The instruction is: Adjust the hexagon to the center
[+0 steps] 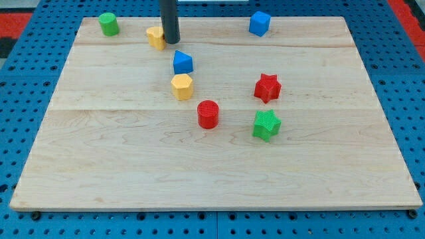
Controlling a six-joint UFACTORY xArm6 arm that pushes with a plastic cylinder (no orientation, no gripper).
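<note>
My tip (171, 41), a bare rod holding nothing, sits well above the yellow hexagon (182, 86). Blue block (182, 63) lies between; risk: shoving it instead.

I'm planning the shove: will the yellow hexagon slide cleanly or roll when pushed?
The yellow hexagon sits flat on a broad face, so it probably slides rather than rolls. The wooden board looks smooth. An off-centre push may spin it. The blue block sits close above it.
</note>
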